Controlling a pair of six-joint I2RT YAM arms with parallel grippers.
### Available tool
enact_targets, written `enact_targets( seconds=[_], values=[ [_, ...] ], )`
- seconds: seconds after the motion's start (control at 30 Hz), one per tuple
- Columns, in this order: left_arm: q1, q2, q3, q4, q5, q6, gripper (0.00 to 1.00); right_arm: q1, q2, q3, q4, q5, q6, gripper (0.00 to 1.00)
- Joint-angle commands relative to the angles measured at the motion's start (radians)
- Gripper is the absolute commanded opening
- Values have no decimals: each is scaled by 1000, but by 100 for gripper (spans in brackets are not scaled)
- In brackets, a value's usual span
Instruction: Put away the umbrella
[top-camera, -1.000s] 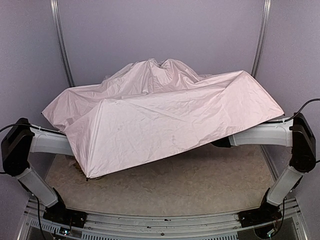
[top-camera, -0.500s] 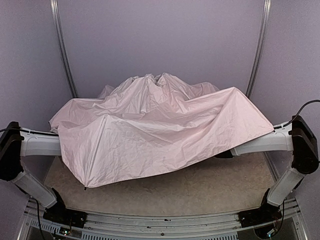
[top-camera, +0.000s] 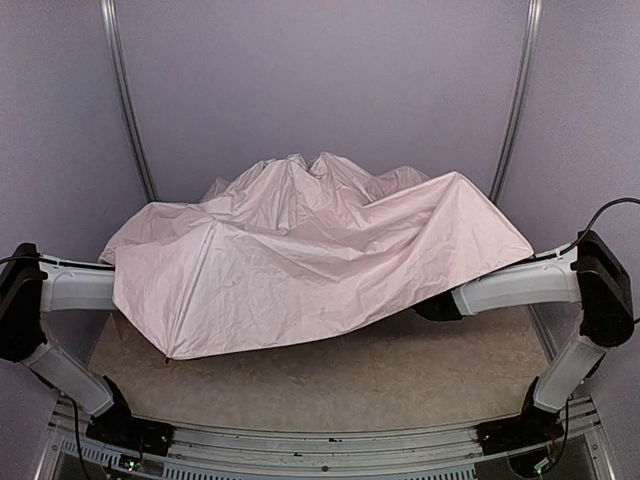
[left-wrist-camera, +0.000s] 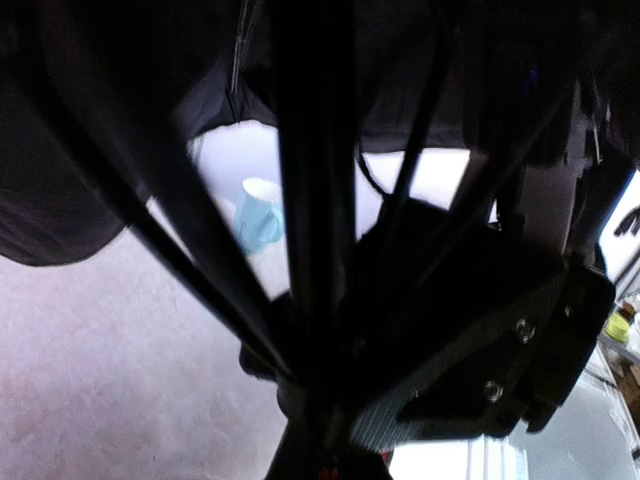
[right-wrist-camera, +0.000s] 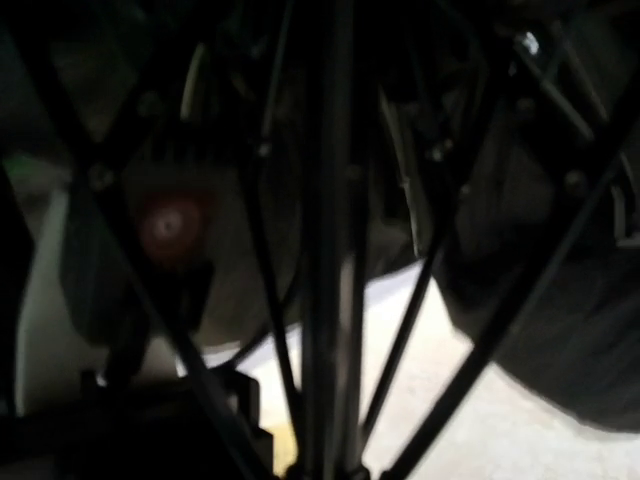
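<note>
The umbrella's pale pink canopy (top-camera: 300, 270) lies half collapsed and crumpled over the middle of the table and hides both grippers in the top view. In the left wrist view the black shaft (left-wrist-camera: 315, 200) and ribs run up from my left gripper (left-wrist-camera: 320, 450), which looks shut on the shaft; a ridged pad (left-wrist-camera: 400, 425) presses beside it. In the right wrist view the shaft (right-wrist-camera: 330, 250) runs straight up from my right gripper (right-wrist-camera: 330, 465), which looks shut on it in the dark under the black lining. The handle is hidden.
The speckled tabletop (top-camera: 380, 380) shows in front of the canopy. My left forearm (top-camera: 75, 290) and right forearm (top-camera: 510, 290) reach in under the fabric from each side. A pale blue cup (left-wrist-camera: 258, 215) stands beyond the canopy edge. Purple walls enclose the cell.
The canopy has sunk lower and drawn inward, its right edge dropping most. The left elbow has swung outward to the left and the right forearm has lowered.
</note>
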Motion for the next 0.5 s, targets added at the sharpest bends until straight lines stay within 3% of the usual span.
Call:
enact_targets(
  seconds=[0.0, 0.37, 0.47],
  values=[
    [71, -55, 90, 324, -141, -3, 0, 8, 45, -74, -197, 0, 33, 0],
    [74, 18, 90, 215, -59, -1, 1, -63, -21, -40, -167, 10, 70, 0],
    [50, 31, 79, 112, -59, 68, 14, -127, -56, -11, -128, 3, 84, 0]
  ],
)
